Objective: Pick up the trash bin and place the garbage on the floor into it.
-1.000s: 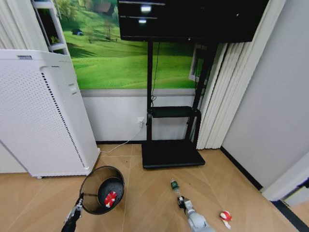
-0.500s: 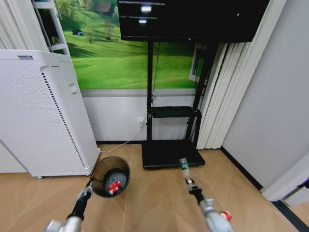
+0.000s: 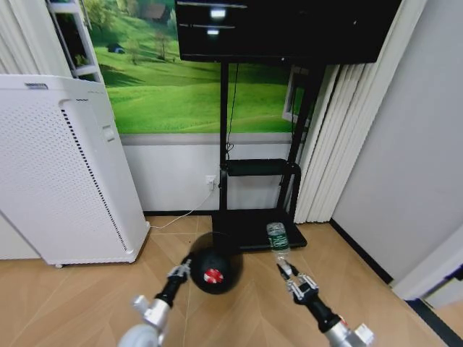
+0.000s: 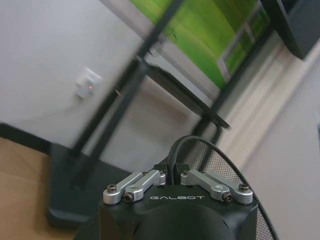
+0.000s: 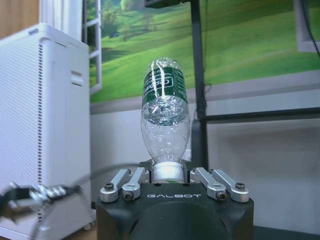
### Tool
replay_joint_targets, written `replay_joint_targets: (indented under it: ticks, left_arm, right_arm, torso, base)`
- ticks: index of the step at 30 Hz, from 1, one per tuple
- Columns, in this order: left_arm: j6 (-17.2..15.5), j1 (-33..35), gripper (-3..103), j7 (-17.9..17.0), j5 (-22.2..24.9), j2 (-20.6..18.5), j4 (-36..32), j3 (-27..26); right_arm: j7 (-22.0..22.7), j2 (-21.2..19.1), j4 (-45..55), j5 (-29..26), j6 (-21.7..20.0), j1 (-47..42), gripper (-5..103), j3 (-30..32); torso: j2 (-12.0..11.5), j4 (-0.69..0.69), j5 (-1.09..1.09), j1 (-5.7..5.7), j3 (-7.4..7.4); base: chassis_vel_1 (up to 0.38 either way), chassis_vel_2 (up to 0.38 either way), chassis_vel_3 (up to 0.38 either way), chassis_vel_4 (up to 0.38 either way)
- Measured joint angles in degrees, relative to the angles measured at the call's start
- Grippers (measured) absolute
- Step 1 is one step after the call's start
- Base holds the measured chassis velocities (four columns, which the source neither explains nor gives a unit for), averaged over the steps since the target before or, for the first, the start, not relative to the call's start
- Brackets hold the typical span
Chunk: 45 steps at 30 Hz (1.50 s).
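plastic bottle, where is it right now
In the head view the plastic bottle is off the floor, held by its cap end in the right gripper, right of the trash bin and before the black stand base.

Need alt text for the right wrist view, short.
The right gripper holds a clear plastic bottle with a green label by its cap end, base pointing away. Behind stand a white perforated appliance and a green meadow mural.

- The left gripper was held up in front, pinching the bin's rim.
- The right gripper reached up, squeezing a bottle's neck.
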<state>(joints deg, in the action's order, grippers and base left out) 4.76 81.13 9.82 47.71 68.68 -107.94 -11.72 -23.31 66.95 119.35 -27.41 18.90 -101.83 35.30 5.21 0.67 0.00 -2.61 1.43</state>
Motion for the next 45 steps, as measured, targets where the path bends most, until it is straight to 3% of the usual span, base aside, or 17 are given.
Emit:
replay_joint_targets:
  ticks: [5, 13, 16, 23, 40, 42, 44, 45]
  left_arm:
    - [0.3, -2.3, 6, 0.9, -3.1, 3.7, 4.9, 5.0]
    - [0.5, -2.5, 6, 3.5, -3.9, 6.8, 6.9, 4.9]
    - [0.3, -1.2, 6, 6.5, -4.5, 7.9, 6.0, 3.8]
    - [0.3, 1.2, 6, 7.7, -4.9, 7.8, 4.0, 3.2]
    - [0.0, 3.0, 6, 7.6, -1.8, 7.2, 1.9, 0.0]
    - [0.0, 3.2, 6, 7.3, -1.3, 7.9, 1.9, -0.8]
    - [0.0, 3.6, 6, 6.0, 1.1, 9.2, 1.9, -3.6]
    - [0.0, 3.6, 6, 6.0, 1.1, 9.2, 1.9, -3.6]
  right_arm:
    - [0.2, -1.2, 3.6, 1.5, -0.3, -0.8, 30, -2.7]
    - [0.2, -3.3, 4.0, 3.5, -0.2, -1.5, 30, -3.9]
    - [0.3, -3.3, 2.8, 6.1, -0.2, -1.0, 30, -6.7]
    - [0.7, -3.5, -0.2, 9.7, -0.1, 2.0, 29, -9.9]
    - [2.0, -3.2, -0.2, 9.1, 0.1, 3.2, 91, -9.1]
    - [3.4, -2.7, 0.7, 7.5, 0.2, 3.3, 96, -8.0]
    - [9.2, -1.8, 1.7, 5.7, -0.9, 4.8, 100, -6.1]
    - [9.2, -1.8, 1.7, 5.7, -0.9, 4.8, 100, -6.1]
  torso:
    - [0.0, -0.04, 0.0, 0.0, 0.0]
    - [0.0, -0.03, 0.0, 0.0, 0.0]
    - [0.0, -0.03, 0.01, 0.0, 0.0]
    - [0.0, -0.04, 0.0, 0.0, 0.0]
    - [0.0, -0.03, -0.01, -0.02, 0.01]
    - [0.0, -0.02, -0.01, -0.02, 0.01]
    - [0.0, -0.02, -0.01, -0.01, 0.0]
    - [0.0, -0.02, -0.01, -0.01, 0.0]
  base:
    - [0.0, 0.0, 0.0, 0.0]
    - [0.0, 0.0, 0.0, 0.0]
    - [0.0, 0.0, 0.0, 0.0]
    - [0.0, 0.0, 0.0, 0.0]
    - [0.0, 0.0, 0.0, 0.0]
    - [0.0, 0.0, 0.0, 0.0]
    - [0.0, 0.0, 0.0, 0.0]
    - [0.0, 0.0, 0.0, 0.0]
